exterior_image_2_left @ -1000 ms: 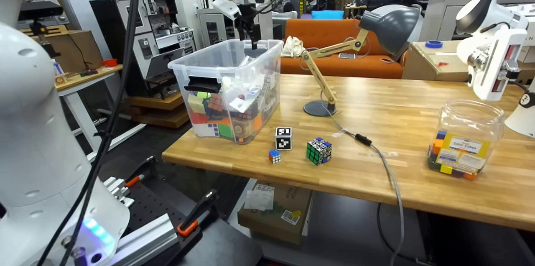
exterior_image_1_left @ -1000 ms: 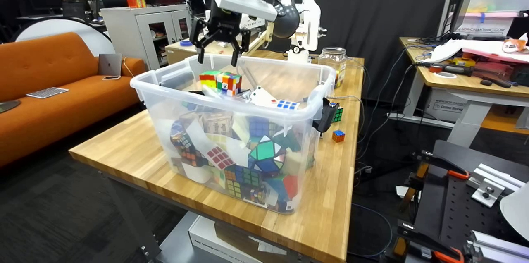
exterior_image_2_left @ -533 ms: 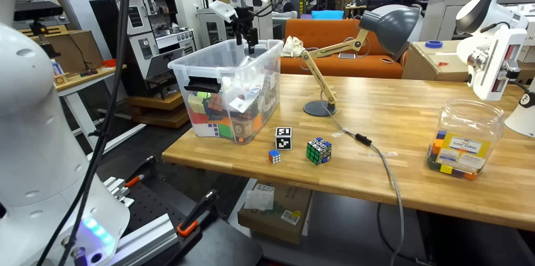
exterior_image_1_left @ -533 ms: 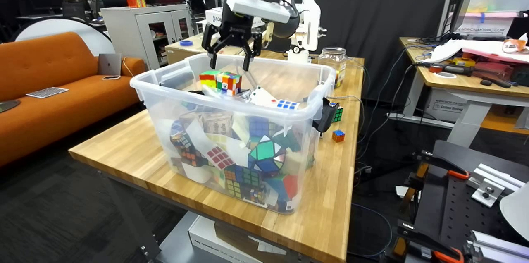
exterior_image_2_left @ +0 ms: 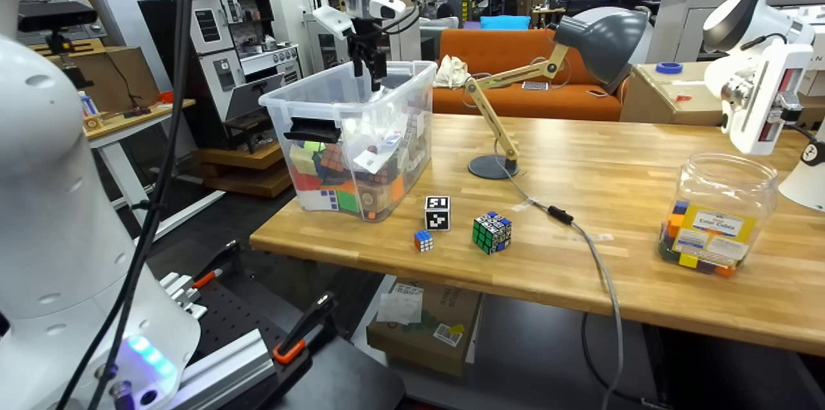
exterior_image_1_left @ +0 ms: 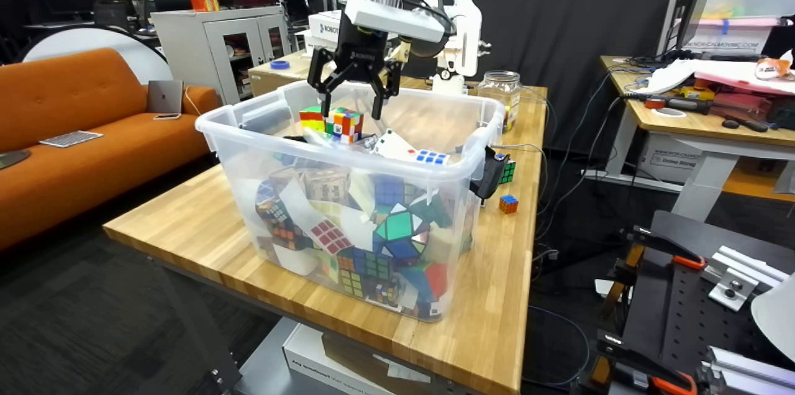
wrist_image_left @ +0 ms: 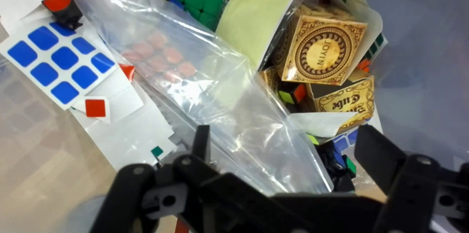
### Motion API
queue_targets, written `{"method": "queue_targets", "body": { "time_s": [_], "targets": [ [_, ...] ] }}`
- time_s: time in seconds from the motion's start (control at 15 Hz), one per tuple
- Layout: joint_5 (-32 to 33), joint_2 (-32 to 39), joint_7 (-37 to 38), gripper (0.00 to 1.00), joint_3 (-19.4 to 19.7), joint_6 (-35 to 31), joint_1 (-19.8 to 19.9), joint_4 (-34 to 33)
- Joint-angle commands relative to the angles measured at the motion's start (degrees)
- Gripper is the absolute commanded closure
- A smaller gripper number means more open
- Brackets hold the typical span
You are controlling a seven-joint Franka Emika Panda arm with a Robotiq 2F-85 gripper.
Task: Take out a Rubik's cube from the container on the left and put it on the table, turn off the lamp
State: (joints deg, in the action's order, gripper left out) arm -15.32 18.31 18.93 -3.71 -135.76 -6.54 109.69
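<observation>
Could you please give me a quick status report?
Black two-fingered end effector open over translucent rectangular plastic container. Multicoloured plastic Rubik's cube inside, not gripped. Clear crinkled plastic bag below, possibly in the way.

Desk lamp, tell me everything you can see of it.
The desk lamp stands on the table, apart from the container, in an exterior view: round dark base lying flat, bent, jointed, wooden-looking arm, gray shade facing down and toward picture right. Its cord, with a black switch, trails over the table's edge. Whether it is lit I cannot tell.
</observation>
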Motion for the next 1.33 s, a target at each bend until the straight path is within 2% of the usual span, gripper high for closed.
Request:
{"method": "queue_targets", "body": {
  "time_s": [0.0,0.6,0.93,1.27],
  "targets": [
    [-3.3,-2.6,-0.3,0.0,-1.0,0.6,0.7,2.6],
    [-2.6,-1.7,0.1,0.0,-0.7,0.1,0.2,2.0],
    [-4.4,-1.6,-1.7,0.0,-2.2,2.4,0.5,2.1],
    [-4.1,-2.2,-1.1,0.0,-1.9,5.8,0.7,2.5]
  ]
}}
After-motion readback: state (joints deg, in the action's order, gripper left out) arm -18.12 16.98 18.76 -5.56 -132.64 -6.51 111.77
